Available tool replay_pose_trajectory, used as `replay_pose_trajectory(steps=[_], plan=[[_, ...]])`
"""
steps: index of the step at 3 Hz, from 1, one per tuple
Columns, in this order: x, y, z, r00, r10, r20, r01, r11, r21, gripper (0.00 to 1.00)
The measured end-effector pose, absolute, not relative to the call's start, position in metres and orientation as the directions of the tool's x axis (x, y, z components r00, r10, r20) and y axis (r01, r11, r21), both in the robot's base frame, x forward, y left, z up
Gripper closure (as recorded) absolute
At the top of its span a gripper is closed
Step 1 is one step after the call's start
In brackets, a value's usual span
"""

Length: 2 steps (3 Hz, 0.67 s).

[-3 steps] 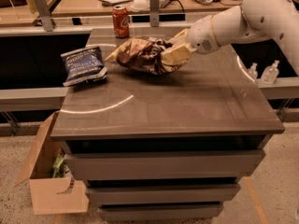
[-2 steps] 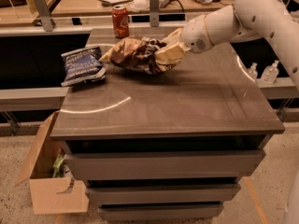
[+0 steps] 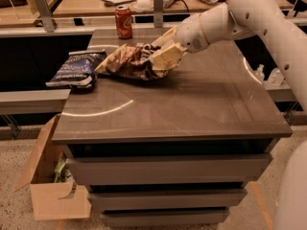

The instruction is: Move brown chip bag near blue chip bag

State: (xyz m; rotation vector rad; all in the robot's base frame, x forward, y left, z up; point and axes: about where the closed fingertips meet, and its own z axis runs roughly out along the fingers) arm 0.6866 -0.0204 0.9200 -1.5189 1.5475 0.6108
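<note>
Gripper (image 3: 164, 57) over the back-middle part of the desk (image 3: 192, 109), white arm reaching in from the right. Jaws opening at the right end of the brown chip bag (image 3: 127, 61). Bag crumpled, low at the desk surface; resting or just above it, cannot tell. Its left tip is just beside the blue chip bag (image 3: 76, 69), which lies at the desk's left edge. Red can (image 3: 123, 22) upright behind both bags. Open cardboard box (image 3: 48, 195) on the floor, left of the desk
</note>
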Motion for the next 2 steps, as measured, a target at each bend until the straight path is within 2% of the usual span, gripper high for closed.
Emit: replay_pose_trajectory(steps=[1, 2], plan=[[0.688, -0.019, 0.919, 0.115, -0.549, -0.828, -0.966, 0.132, -0.222, 0.01], [0.691, -0.037, 0.920, 0.077, -0.552, -0.830, -0.959, 0.186, -0.213, 0.00]])
